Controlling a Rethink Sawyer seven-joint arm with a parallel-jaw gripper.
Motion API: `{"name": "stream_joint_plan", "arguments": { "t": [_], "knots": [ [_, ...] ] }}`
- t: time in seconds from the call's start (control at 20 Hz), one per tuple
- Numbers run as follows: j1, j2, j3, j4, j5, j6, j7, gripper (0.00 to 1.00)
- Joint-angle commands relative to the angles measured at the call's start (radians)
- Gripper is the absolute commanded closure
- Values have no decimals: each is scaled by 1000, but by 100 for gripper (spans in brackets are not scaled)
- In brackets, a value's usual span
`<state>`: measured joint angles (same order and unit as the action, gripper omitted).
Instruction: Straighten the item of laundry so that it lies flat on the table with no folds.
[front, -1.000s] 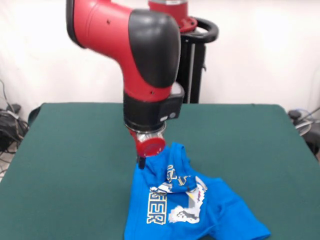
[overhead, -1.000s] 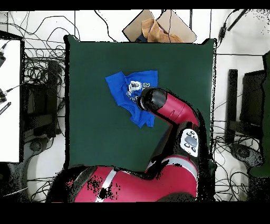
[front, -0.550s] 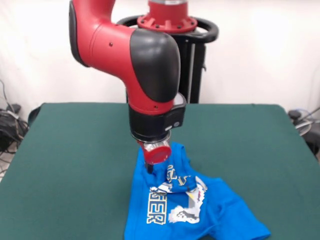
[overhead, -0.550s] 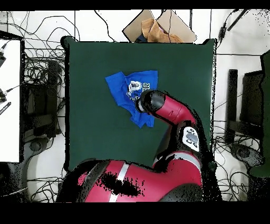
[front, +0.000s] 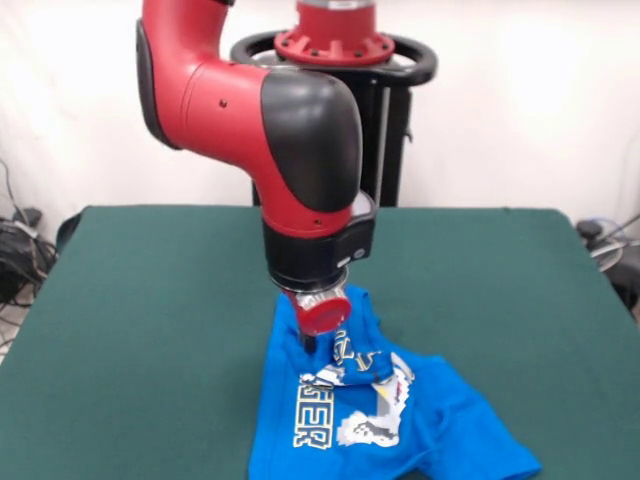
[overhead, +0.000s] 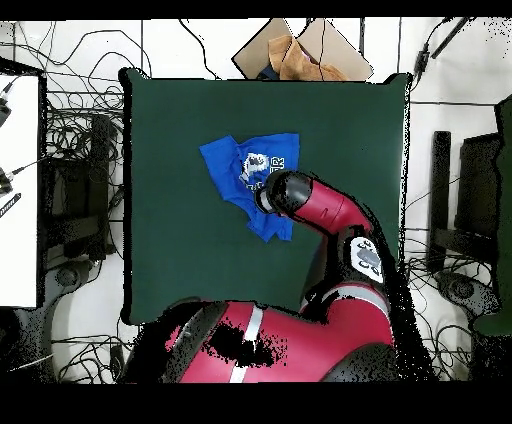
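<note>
Lowered hand (front: 309, 343) onto folded shirt (front: 370, 420), lettering visible from front only

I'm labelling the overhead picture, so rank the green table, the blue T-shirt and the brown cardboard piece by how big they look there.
1. Green table, by far the largest.
2. Blue T-shirt.
3. Brown cardboard piece, close to the shirt and partly cut off, so this order is unsure.

A robotics lab, by the look of it; a red and black arm (front: 270, 130) on a black pedestal (front: 385, 120) stands at a green table (front: 130, 330) against a bare white wall (front: 520, 100); tangled cables (overhead: 75, 150) cover the pale floor around it; a cardboard box (overhead: 300, 50) lies at one edge; a white bench (overhead: 18, 190) stands beside.
</note>
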<state>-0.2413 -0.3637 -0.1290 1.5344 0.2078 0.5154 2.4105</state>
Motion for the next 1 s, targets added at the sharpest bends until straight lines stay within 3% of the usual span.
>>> {"name": "stream_joint_plan", "arguments": {
  "t": [0.05, 0.3, 0.6, 1.0],
  "knots": [
    [-7, -5, 115, 30, -35, 108, -36, 100],
    [16, -11, 92, 40, -48, 130, -3, 100],
    [63, -45, 71, 146, -50, 43, 52, 100],
    [87, -33, 61, 172, -54, 9, 58, 100]
  ]
}}
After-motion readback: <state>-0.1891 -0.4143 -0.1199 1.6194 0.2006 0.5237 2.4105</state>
